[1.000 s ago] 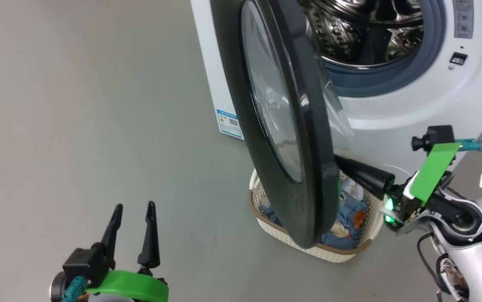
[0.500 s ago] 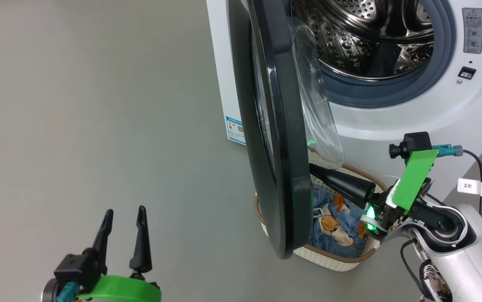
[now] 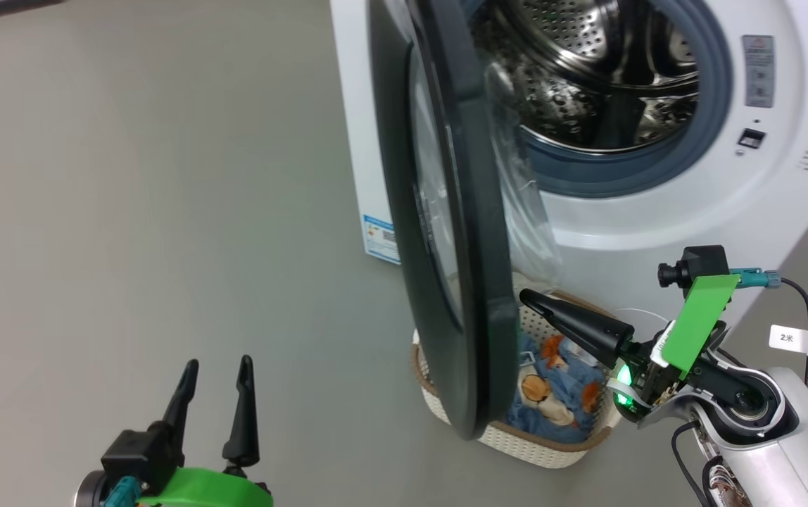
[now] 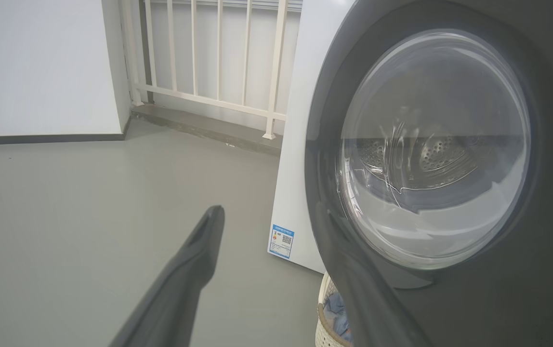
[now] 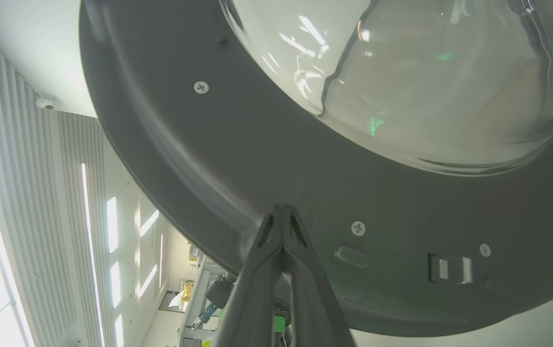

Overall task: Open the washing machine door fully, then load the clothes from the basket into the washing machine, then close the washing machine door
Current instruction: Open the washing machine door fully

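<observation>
The washing machine (image 3: 657, 232) fills the upper right of the head view, its steel drum (image 3: 587, 70) exposed. The washing machine door (image 3: 478, 211) stands partly open, nearly edge-on to the head camera. Its outer face and glass window (image 4: 430, 144) show in the left wrist view. My right gripper (image 3: 527, 297) is shut and empty, its tips (image 5: 282, 209) at the door's inner rim below the glass bowl. The basket (image 3: 516, 443) sits on the floor under the door, holding the blue printed clothes (image 3: 552, 387). My left gripper (image 3: 218, 361) hangs open at the lower left, far from the door.
Bare grey floor (image 3: 129, 211) spreads left of the machine. A blue label sticker (image 3: 379, 238) is on the machine's front panel. A white railing (image 4: 218, 53) and a white wall (image 4: 40, 67) stand behind, seen in the left wrist view.
The door has swung wider, from showing its outer face to nearly edge-on. My shut right gripper's tip, hidden behind the door before, now shows beside its inner edge. The head camera has shifted.
</observation>
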Controlling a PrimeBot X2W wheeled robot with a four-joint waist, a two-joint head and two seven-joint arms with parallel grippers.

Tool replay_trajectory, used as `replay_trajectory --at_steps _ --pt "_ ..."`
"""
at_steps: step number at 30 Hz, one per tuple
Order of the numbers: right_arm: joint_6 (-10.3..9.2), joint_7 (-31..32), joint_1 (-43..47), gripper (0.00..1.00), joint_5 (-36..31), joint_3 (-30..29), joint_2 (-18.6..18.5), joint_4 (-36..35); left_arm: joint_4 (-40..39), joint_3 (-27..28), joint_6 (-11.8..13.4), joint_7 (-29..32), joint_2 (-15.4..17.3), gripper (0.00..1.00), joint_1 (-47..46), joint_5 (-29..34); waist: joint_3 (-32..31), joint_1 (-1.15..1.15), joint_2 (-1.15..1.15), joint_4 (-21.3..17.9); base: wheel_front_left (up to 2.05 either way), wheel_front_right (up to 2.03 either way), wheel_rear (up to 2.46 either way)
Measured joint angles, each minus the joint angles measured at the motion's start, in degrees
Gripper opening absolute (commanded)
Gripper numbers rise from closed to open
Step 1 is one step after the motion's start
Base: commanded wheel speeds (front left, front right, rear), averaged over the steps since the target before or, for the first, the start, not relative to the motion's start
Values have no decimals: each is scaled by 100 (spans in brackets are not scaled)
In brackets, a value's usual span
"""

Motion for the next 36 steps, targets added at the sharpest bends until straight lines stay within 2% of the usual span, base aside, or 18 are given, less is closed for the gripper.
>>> replay_trajectory --at_steps 2,3,4,5,13,19,28,32,36 --pt "0 -15 14 33 -22 -27 16 -33 24 14 -21 1 34 100 0 2 -43 0 0 -87 0 0 0" --pt "0 -46 33 45 -67 -48 15 -70 33 22 -48 0 38 100 0 2 -63 0 0 -135 0 0 0" --pt "0 -62 61 65 -107 -58 14 -113 38 27 -51 0 38 100 1 4 -83 0 0 -190 0 0 0" --pt "0 -87 94 100 -133 -65 13 -160 40 27 -51 1 37 100 1 15 -99 0 0 -246 0 0 0" --pt "0 -547 261 100 -579 -104 -100 -615 48 101 -91 1 44 100 1 52 -160 1 0 -779 0 0 0" --pt "1 -1156 386 100 -1104 4 -327 -1055 44 155 -91 1 43 100 2 52 -161 1 0 -1232 0 0 0" --pt "1 -2669 688 100 -1903 544 -846 -1630 12 230 -91 1 38 100 40 52 -144 1 0 -1886 0 0 0" --pt "1 -3355 850 100 -2073 867 -1136 -1668 -26 257 -92 1 37 100 43 52 -132 1 0 -2148 0 0 0" --pt "1 -4329 909 100 -2714 1212 -1519 -1581 -87 291 -92 1 36 100 47 52 -123 0 0 -2379 0 0 0"
